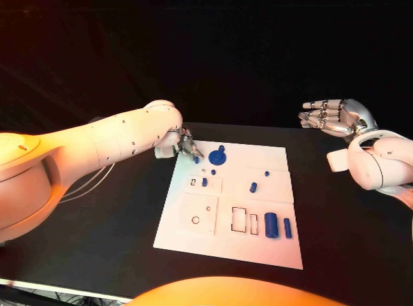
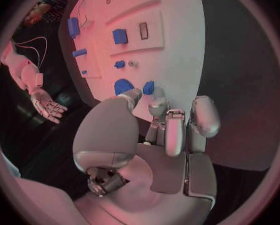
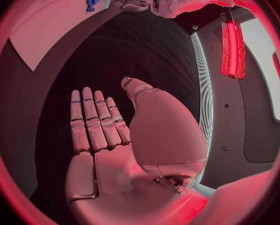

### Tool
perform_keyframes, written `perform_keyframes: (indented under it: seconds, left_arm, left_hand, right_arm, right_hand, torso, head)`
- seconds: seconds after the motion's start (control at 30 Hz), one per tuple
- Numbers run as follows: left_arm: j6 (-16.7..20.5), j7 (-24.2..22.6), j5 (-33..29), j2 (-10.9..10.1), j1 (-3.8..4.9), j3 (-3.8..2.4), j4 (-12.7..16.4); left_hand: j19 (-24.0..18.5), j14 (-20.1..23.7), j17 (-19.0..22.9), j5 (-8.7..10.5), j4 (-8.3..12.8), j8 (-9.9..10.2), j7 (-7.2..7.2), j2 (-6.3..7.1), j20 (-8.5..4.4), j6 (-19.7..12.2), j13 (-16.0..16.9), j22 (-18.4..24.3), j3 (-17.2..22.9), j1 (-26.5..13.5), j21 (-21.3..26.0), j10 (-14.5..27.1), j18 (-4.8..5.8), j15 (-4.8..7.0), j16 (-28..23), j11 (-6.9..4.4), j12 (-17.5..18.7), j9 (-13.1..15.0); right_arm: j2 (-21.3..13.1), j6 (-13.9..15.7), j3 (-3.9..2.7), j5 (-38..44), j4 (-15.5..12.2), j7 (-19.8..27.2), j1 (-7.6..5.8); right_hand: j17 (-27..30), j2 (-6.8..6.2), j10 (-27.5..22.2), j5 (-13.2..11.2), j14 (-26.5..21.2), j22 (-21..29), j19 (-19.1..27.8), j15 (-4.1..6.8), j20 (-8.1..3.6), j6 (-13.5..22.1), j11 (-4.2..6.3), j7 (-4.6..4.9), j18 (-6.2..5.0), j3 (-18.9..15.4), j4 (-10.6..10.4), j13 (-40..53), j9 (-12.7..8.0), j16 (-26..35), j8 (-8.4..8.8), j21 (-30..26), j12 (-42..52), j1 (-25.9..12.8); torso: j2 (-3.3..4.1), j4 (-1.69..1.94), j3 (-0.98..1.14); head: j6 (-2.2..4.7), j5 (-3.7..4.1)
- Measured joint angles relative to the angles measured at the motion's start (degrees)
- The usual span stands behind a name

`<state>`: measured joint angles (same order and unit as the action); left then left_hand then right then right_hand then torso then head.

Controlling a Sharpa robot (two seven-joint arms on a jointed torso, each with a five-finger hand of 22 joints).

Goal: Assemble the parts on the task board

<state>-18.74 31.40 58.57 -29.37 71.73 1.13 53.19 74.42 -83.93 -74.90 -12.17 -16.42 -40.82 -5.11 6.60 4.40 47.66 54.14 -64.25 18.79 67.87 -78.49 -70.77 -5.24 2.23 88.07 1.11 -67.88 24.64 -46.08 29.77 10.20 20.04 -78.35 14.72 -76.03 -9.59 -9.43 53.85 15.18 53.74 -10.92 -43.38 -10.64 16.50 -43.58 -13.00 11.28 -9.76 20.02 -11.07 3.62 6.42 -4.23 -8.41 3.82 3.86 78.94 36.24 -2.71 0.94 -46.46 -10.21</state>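
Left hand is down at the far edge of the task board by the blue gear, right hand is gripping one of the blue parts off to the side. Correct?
Not quite. The left hand is at the far edge of the task board, near the blue gear, as you say. But the right hand holds nothing: the right wrist view shows its palm bare and fingers stretched out, raised off to the side of the board.

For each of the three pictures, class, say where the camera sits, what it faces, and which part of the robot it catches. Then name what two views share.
Head view: on the robot's head, looking down at the task board; both arms, left hand, right hand.
Left wrist view: behind the left hand, facing the task board and a round blue part.
Right wrist view: behind the right hand, fingers apart, holding nothing.
Shared: head and left wrist views both show the board.
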Motion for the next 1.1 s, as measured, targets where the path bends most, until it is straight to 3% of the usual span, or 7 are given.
perform_keyframes:
  seconds: [0.43, 0.53, 0.67, 0.73, 0.93, 1.1]
  left_arm:
    - [-0.11, 0.04, -1.13, -0.02, 0.0, 0.0, -0.01]
    - [-0.11, 0.04, -1.36, -0.04, 0.0, 0.01, -0.01]
    - [-0.08, -0.02, -1.9, -0.2, 0.0, 0.01, 0.05]
    - [-0.04, -0.07, -2.29, -0.47, 0.0, 0.01, 0.31]
    - [0.49, -0.19, -3.44, -2.3, -0.01, 0.01, 2.47]
    - [1.63, -0.28, -4.46, -5.22, -0.01, -0.03, 6.5]
  left_hand:
    - [0.21, 0.0, 0.0, 0.0, 0.3, 0.0, 0.32, -0.1, -0.21, 0.73, 0.05, -0.29, 2.52, 3.59, 0.0, -0.34, 0.0, 0.0, 0.23, -0.33, 0.0, -0.01]
    - [0.28, -0.19, 0.0, 0.01, 0.96, 0.12, 0.56, -0.4, -0.28, 0.97, 0.05, -0.41, 4.92, 5.99, 0.0, -0.61, 0.0, 0.19, 0.23, -0.61, 0.0, 0.08]
    - [0.42, -0.12, 0.0, 0.35, 2.9, -1.08, 0.85, 0.49, -0.86, 0.99, 0.05, -0.83, 10.84, 8.26, -0.22, -1.04, 0.01, 0.74, 0.6, -1.03, 0.0, 0.53]
    - [0.42, -0.12, 0.0, 0.4, 1.24, -1.12, 1.02, 0.86, -0.86, 0.55, -0.02, -1.08, 12.51, 8.63, -0.26, -1.24, 0.01, 0.74, 0.6, -1.23, 0.0, 0.53]
    - [0.61, -0.12, 0.0, 0.23, -0.17, -3.71, 0.92, 1.4, -1.05, 0.24, 0.0, -1.63, 14.07, 8.09, -0.69, -1.75, 0.01, 0.74, 0.6, -1.3, 0.0, 0.53]
    - [0.81, -0.12, 0.0, 0.22, 0.23, -4.23, 0.91, 1.94, -1.25, 0.23, 0.09, -1.97, 15.55, 7.55, -0.72, -1.87, 0.01, 0.74, 0.83, -1.18, 0.0, 0.53]
  right_arm:
    - [0.02, -0.05, 0.0, 0.0, 0.05, 0.04, 0.0]
    - [0.02, -0.06, 0.0, 0.0, 0.05, 0.05, 0.0]
    - [0.02, -0.08, 0.0, 0.0, 0.07, 0.06, 0.01]
    - [0.04, -0.09, 0.0, 0.0, 0.09, 0.07, 0.01]
    - [0.03, -0.1, 0.0, -0.01, 0.12, 0.09, 0.02]
    - [-0.3, -0.11, 0.0, -0.02, 0.08, 0.1, 0.03]
  right_hand:
    - [0.01, 0.0, 0.0, 0.0, 0.0, 0.02, 0.0, 0.0, 0.0, 0.0, 0.0, 0.0, 0.0, 0.0, 0.0, 0.0, 0.0, 0.0, 0.0, 0.0, 0.0, 0.0]
    - [0.08, 0.0, 0.0, 0.0, 0.0, 0.09, 0.0, 0.0, 0.0, 0.0, 0.0, 0.0, 0.0, 0.0, 0.0, 0.0, 0.0, 0.0, 0.0, 0.0, 0.0, 0.0]
    - [0.08, 0.0, 0.0, 0.0, 0.0, 0.08, 0.0, 0.0, 0.0, 0.0, 0.0, 0.0, 0.0, 0.0, 0.0, 0.0, 0.01, 0.0, 0.0, 0.0, 0.0, 0.0]
    - [0.08, 0.0, 0.0, 0.0, 0.0, 0.09, 0.0, 0.0, 0.0, 0.0, 0.0, 0.0, 0.0, 0.0, 0.0, 0.0, 0.01, 0.0, 0.0, 0.0, 0.0, 0.0]
    - [0.08, 0.0, 0.0, 0.0, 0.0, 0.08, 0.0, 0.0, 0.0, 0.0, 0.0, 0.0, 0.0, 0.0, 0.0, 0.0, 0.01, 0.0, 0.0, 0.0, 0.0, 0.0]
    - [0.08, 0.0, 0.0, 0.0, 0.0, 0.14, 0.0, 0.0, 0.0, 0.0, 0.0, 0.0, 0.0, 0.0, 0.0, 0.0, 0.01, 0.0, 0.0, 0.0, 0.0, 0.0]
  torso:
    - [-0.01, -0.01, 0.0]
    - [-0.01, -0.01, 0.01]
    - [-0.02, -0.02, 0.03]
    - [-0.03, -0.02, 0.03]
    - [-0.05, -0.02, 0.07]
    - [-0.09, 0.04, 0.07]
  head:
    - [-0.18, 0.0]
    - [-0.23, 0.0]
    - [-0.32, -0.08]
    - [-0.34, -0.11]
    - [-0.37, -0.12]
    - [-0.37, -0.06]
